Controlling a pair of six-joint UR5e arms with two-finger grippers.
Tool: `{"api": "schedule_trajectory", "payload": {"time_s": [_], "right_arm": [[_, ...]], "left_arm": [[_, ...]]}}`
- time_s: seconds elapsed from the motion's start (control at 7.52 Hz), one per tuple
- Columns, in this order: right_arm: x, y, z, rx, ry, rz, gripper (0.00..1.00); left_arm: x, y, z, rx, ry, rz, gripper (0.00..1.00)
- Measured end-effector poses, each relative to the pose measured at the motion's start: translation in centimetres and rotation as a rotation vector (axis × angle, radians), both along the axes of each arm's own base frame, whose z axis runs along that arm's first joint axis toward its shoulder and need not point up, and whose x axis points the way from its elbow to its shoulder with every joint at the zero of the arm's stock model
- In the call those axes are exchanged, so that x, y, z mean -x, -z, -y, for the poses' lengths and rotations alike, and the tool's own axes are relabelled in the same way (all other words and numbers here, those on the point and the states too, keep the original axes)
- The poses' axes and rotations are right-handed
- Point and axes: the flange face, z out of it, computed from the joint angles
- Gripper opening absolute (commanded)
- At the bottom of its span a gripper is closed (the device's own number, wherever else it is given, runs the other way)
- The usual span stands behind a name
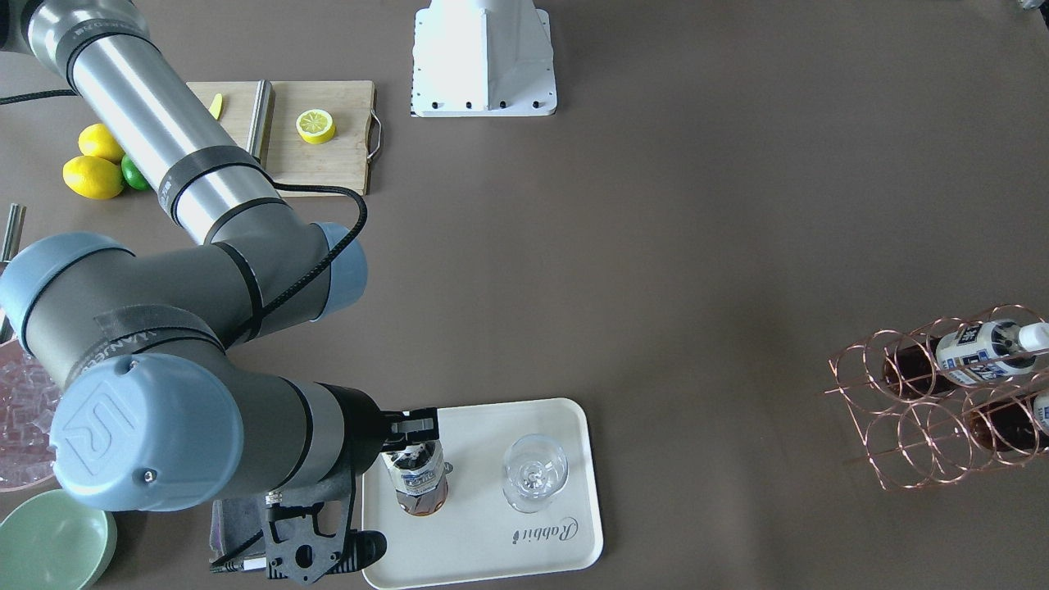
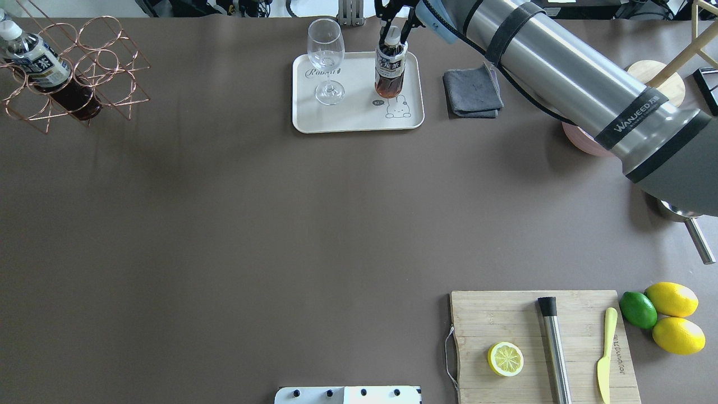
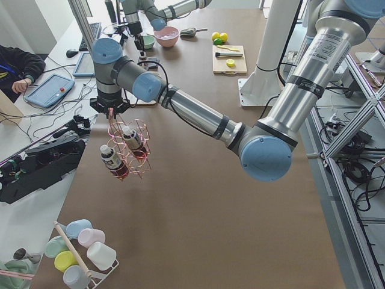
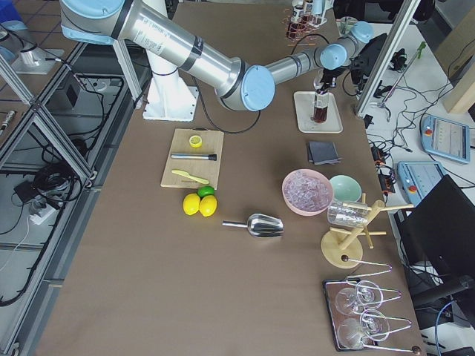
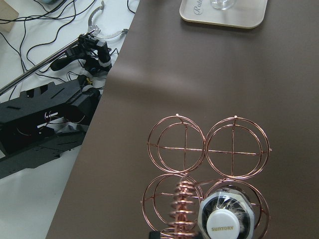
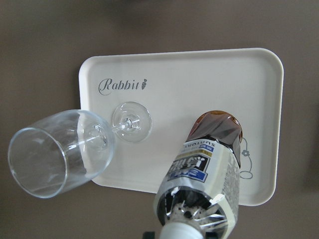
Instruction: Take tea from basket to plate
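Item: tea bottle [image 2: 391,70], upright on your plate [image 2: 359,120], right of the wine glass [image 2: 326,56]. Right gripper [image 2: 394,35] has its fingers pinched on the bottle's neck.
Item: basket [image 3: 129,150], far left, tilted. Only the left side view shows you the left gripper [image 3: 111,108], closed on the handle, holding the basket up.

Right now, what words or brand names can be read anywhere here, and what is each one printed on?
"Rabbit": on the plate.
"SUNTORY": on the white cap of a bottle in the basket.
"WANJEED": on a black band round the right arm.
Label of the tea on the plate: "SUNTORY".
Print on the yellow knife: too small to read.
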Motion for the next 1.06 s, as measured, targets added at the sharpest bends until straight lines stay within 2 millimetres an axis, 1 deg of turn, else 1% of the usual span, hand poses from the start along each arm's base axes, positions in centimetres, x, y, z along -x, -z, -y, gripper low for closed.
{"api": "schedule_trajectory", "payload": {"time_s": [0.13, 0.27, 0.4, 0.53, 0.66, 0.8, 1.06], "right_arm": [[0.1, -0.1, -0.1, 0.000, 0.002, 0.000, 0.56], [0.1, -0.2, -0.1, 0.000, 0.002, -0.001, 0.58], [0.1, -0.2, -0.1, 0.001, 0.002, -0.002, 0.60], [-0.1, -0.2, 0.1, 0.001, -0.001, -0.002, 0.62], [-0.5, -0.2, 0.2, 0.001, -0.004, -0.001, 0.64], [-0.7, -0.2, 0.3, -0.002, -0.005, -0.001, 0.67], [-2.4, 0.4, 0.4, -0.017, -0.009, 0.002, 0.69]], "left_arm": [[-0.7, -0.3, 2.8, -0.040, -0.030, 0.032, 0.00], [-1.2, -0.3, 5.1, -0.072, -0.046, 0.050, 0.00], [-2.2, 0.2, 7.1, -0.089, -0.054, 0.071, 0.00], [-3.2, 0.5, 8.5, -0.093, -0.059, 0.089, 0.00], [-3.9, 0.3, 9.6, -0.086, -0.062, 0.100, 0.00], [-4.3, -0.3, 10.7, -0.082, -0.063, 0.104, 0.00], [-4.9, -1.2, 11.4, -0.075, -0.068, 0.106, 0.00]]}}
